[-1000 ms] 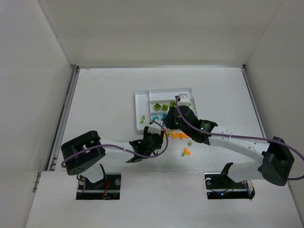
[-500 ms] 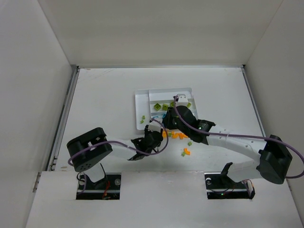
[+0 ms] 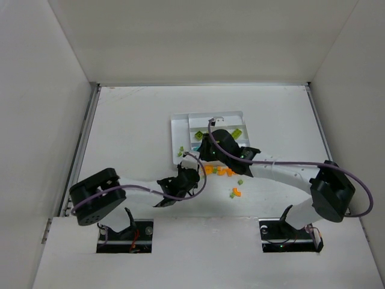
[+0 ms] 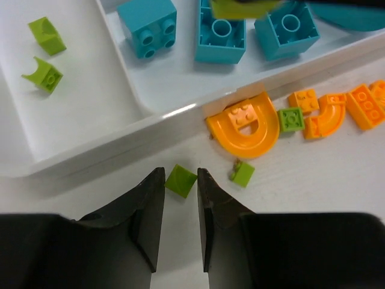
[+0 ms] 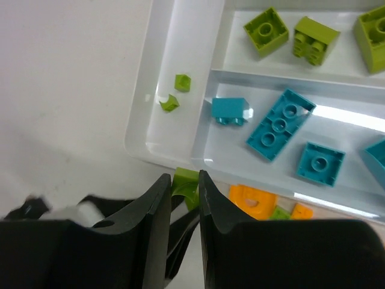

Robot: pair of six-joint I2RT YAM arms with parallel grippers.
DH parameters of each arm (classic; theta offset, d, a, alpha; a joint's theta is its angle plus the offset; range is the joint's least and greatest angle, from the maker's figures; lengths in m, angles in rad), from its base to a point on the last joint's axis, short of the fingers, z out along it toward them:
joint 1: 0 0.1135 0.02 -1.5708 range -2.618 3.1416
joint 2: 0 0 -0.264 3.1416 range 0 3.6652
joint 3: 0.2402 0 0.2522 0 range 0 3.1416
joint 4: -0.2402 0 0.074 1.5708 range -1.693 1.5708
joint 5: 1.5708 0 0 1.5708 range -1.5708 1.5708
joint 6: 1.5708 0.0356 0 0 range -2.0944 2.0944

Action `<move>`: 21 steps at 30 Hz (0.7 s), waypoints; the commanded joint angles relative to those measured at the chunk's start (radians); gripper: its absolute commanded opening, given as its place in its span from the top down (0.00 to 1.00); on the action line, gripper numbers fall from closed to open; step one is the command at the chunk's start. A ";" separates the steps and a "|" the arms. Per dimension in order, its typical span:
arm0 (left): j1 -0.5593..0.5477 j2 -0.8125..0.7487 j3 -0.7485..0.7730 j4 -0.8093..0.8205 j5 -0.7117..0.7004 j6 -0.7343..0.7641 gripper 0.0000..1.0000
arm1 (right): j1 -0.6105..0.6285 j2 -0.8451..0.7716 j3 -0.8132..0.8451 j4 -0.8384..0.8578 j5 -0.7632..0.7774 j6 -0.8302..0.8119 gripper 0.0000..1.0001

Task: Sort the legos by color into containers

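Note:
The white tray (image 3: pixel 175 124) lies mid-table. In the right wrist view its narrow section (image 5: pixel 157 129) holds two tiny green bits, the far section green bricks (image 5: pixel 266 24), and the nearer one teal bricks (image 5: pixel 280 124). My right gripper (image 5: pixel 184 180) is shut on a lime green arch brick (image 5: pixel 187 180), held above the tray's near left corner. My left gripper (image 4: pixel 179 177) is shut low over the table on a small green brick (image 4: pixel 180 180) just outside the tray wall. Both grippers show in the top view, left (image 3: pixel 184 176) and right (image 3: pixel 204 155).
An orange arch (image 4: pixel 243 123), several smaller orange pieces (image 4: pixel 364 105) and two small green pieces (image 4: pixel 291 119) lie on the table along the tray's near wall. Another orange piece (image 3: pixel 236 192) and a green one (image 3: pixel 240 181) lie nearer the arms. White walls enclose the table.
My right gripper has moved slightly left. My left arm has shifted slightly left and nearer.

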 commanded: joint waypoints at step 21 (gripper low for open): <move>0.301 -0.657 -0.123 -0.280 0.081 -0.159 0.81 | -0.123 0.509 0.496 0.132 -0.134 -0.041 0.59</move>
